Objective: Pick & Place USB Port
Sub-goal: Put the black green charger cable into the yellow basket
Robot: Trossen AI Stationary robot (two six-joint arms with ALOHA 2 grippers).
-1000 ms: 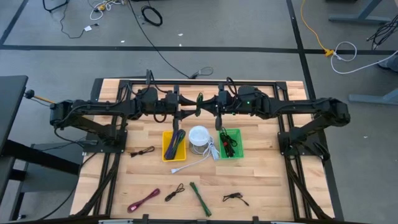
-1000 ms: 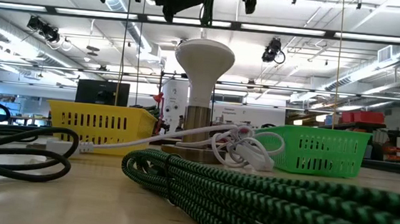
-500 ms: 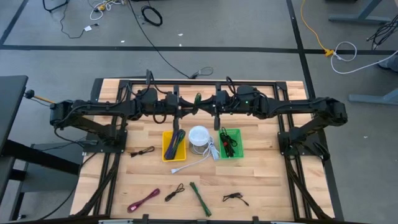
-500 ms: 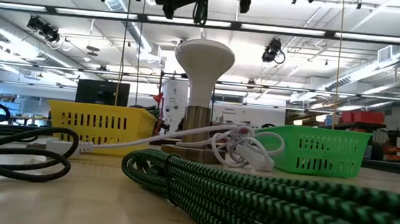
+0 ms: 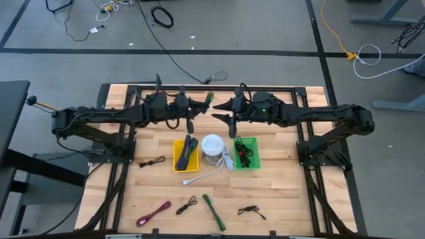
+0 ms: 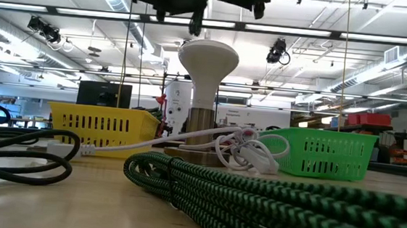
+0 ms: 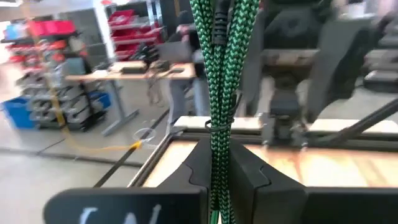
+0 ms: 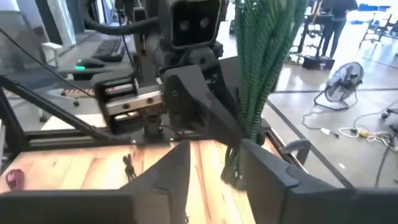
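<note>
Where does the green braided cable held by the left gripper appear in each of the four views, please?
High view: green cable just above picture centre.
Low view: the cable hangs at top centre, looking dark.
Left wrist view: the cable runs up the centre, clamped in the left gripper.
Right wrist view: the cable stands upright, right of centre.
Shared landmark: white dome, below the cable in high and low views only.

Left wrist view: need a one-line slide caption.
Left gripper shut on a green braided cable, held up above the table's far edge, right arm close ahead.
</note>
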